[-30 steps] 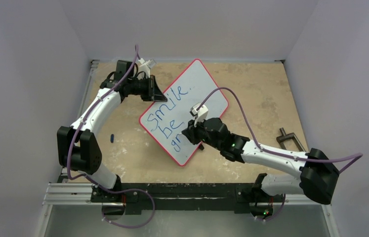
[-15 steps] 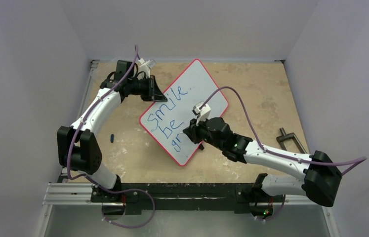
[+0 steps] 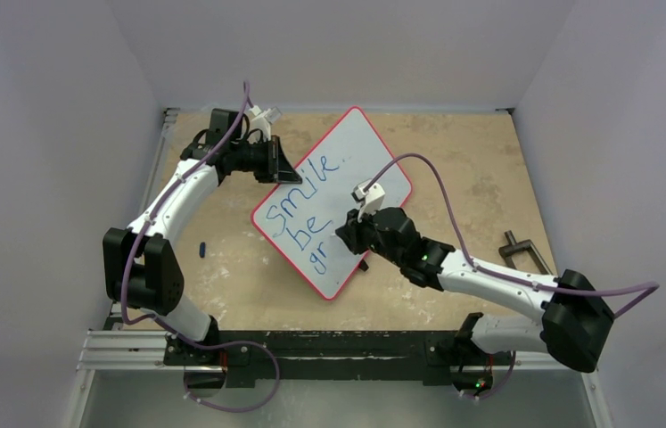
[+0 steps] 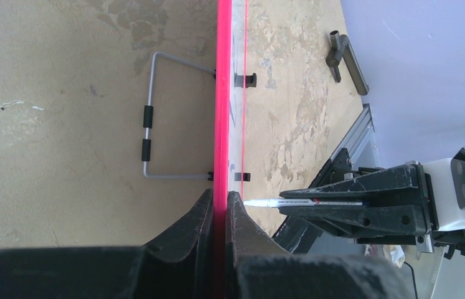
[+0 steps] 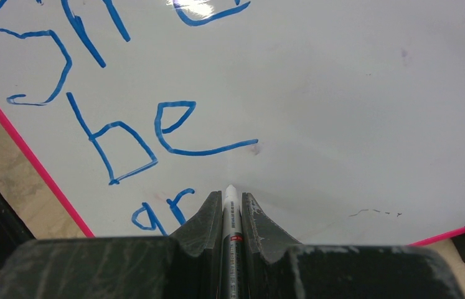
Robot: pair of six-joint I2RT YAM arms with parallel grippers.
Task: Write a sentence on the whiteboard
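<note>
The whiteboard (image 3: 360, 152), white with a red rim, stands tilted on the table. Blue words on it (image 3: 304, 214) read "smile", "be" and "gr" in slanted lines. My left gripper (image 3: 279, 169) is shut on the board's far-left rim (image 4: 222, 93), one finger on each face. My right gripper (image 3: 348, 235) is shut on a white marker (image 5: 231, 218) that points at the board. In the right wrist view the marker tip sits at the white face just right of the "gr" (image 5: 162, 212). Seen from the left wrist, the marker (image 4: 292, 202) reaches the board's face.
A small blue cap (image 3: 202, 248) lies on the table left of the board. A metal clamp piece (image 3: 523, 251) lies at the right. The board's wire stand (image 4: 149, 124) and black feet (image 4: 245, 79) show behind it. Walls close in on three sides.
My right gripper has shifted slightly right and farther along the board with the marker. The writing reads the same. The left arm has not moved.
</note>
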